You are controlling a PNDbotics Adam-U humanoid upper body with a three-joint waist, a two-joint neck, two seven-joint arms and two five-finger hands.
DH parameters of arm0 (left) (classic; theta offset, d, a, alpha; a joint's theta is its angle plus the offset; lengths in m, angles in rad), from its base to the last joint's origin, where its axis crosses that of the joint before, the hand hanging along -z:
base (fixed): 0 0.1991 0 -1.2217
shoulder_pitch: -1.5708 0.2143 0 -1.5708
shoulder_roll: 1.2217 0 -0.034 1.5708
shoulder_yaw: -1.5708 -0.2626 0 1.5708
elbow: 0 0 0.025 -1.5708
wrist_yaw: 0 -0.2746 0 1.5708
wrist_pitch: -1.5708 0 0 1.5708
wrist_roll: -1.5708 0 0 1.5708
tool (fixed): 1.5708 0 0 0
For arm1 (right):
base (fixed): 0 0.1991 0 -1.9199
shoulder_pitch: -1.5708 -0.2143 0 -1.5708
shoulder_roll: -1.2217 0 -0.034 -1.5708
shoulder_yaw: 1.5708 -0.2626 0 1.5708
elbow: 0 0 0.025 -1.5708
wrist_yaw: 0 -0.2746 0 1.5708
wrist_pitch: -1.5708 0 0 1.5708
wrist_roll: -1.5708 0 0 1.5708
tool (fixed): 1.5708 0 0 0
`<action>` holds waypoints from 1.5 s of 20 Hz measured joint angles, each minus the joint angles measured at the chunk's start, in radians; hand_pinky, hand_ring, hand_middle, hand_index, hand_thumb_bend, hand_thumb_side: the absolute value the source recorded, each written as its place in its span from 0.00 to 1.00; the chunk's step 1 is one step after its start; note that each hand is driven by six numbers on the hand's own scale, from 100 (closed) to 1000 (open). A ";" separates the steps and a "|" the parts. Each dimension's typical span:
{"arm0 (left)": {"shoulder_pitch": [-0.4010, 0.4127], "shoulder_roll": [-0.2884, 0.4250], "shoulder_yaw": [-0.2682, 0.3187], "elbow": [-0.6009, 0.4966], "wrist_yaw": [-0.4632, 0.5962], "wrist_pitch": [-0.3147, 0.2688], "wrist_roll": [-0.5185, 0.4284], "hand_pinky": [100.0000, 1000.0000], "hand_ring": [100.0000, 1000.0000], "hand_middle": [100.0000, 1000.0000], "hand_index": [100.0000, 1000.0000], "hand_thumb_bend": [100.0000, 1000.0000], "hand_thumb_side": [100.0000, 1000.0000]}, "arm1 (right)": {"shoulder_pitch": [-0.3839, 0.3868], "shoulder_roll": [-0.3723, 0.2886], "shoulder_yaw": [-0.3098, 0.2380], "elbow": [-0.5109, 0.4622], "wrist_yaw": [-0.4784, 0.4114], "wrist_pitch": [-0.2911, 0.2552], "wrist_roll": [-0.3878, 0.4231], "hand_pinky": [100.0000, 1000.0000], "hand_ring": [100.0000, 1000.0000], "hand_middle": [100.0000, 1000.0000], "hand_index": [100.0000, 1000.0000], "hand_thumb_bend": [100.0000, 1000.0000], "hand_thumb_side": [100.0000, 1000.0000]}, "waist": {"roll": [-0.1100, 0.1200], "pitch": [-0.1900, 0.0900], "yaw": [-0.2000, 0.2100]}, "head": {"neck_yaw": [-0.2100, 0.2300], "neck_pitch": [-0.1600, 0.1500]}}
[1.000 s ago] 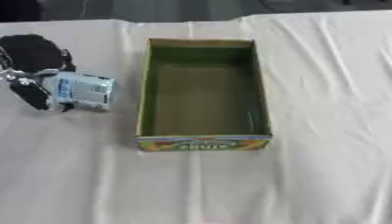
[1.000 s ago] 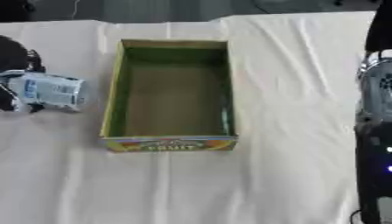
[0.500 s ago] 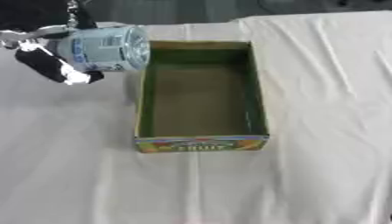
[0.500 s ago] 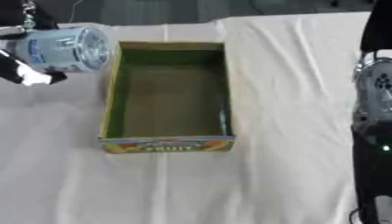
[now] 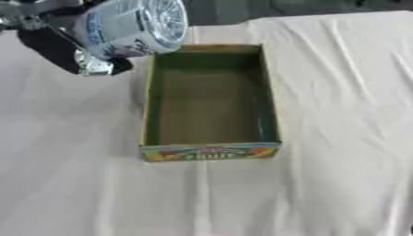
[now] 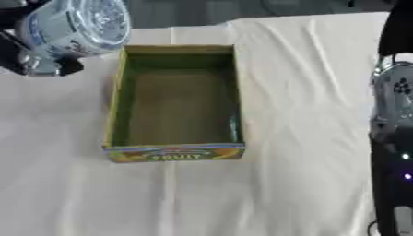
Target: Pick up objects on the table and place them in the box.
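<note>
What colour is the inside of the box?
Green inside the box, with a yellowish rim; the left eye view shows it best.

table: white creased cloth [image 5: 339,138] | beyond far edge: dark floor [image 5: 234,9] | light: even

- The robot's left hand [image 5: 61,48] is mostly black, a dark angular mass with blurred edges near the upper left corner of the left eye view.
- At its lower end sits a small silver-grey metal block [image 5: 94,67], pale against the black parts around it.
- A thin silver-grey bar [image 5: 32,7] runs across the top of that hand.
- The right arm [image 6: 393,138] shows as a tall column along the right edge of the right eye view: black at the top, then a rounded silver joint housing [image 6: 395,90] dotted with small dark holes.
- Below the joint the arm is glossy black, with two small lit points [image 6: 406,156], white and violet, glowing on its surface.
</note>
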 measured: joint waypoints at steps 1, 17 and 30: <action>-0.010 -0.012 -0.009 -0.002 0.005 -0.002 -0.003 0.00 0.00 0.00 0.31 0.00 0.65 | -0.001 0.000 0.000 0.000 -0.001 0.000 -0.002 0.23 0.36 0.42 0.63 0.00 0.92 | 0.002 0.000 -0.003 | -0.001 -0.002; -0.019 -0.167 -0.067 0.067 0.077 -0.084 0.137 0.01 0.04 0.13 0.38 0.00 0.72 | -0.101 0.048 -0.001 0.000 -0.024 0.016 -0.068 0.24 0.35 0.41 0.62 0.00 0.93 | 0.019 0.040 -0.081 | -0.034 -0.102; 0.020 -0.173 -0.048 0.321 -0.606 -0.155 0.342 0.77 0.84 0.84 0.72 0.22 0.80 | -0.120 0.063 -0.002 0.000 -0.030 0.020 -0.080 0.24 0.35 0.41 0.62 0.00 0.93 | 0.023 0.054 -0.086 | -0.034 -0.124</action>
